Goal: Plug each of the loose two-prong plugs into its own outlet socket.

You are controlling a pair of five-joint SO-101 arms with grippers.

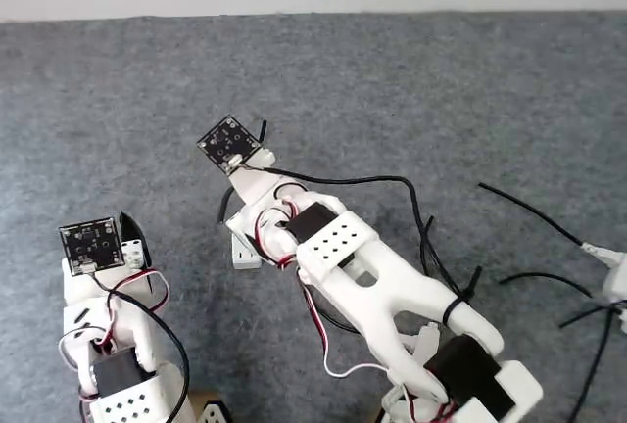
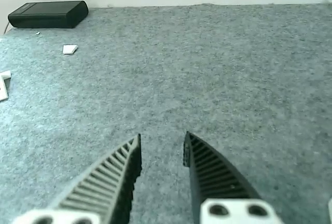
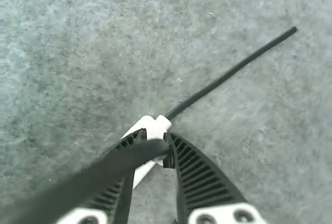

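A white two-prong plug [image 3: 149, 130] with a black cable [image 3: 233, 68] lies on the grey carpet, and my right gripper [image 3: 167, 149] is shut above it. Its cable runs away from the fingers across the carpet. In the high view the right arm stretches to the table's middle, and the cable's loose end [image 1: 263, 131] pokes out beside its wrist camera. A second white plug [image 1: 609, 268] with black leads lies at the right edge. My left gripper [image 2: 161, 156] hovers open over bare carpet near the front left [image 1: 130, 237], with nothing between its fingers.
A black box [image 2: 49, 14] sits at the carpet's far edge, with small white scraps [image 2: 70, 49] near it. Loose black cables [image 1: 529, 210] trail over the right side of the table. A pale wall borders the back.
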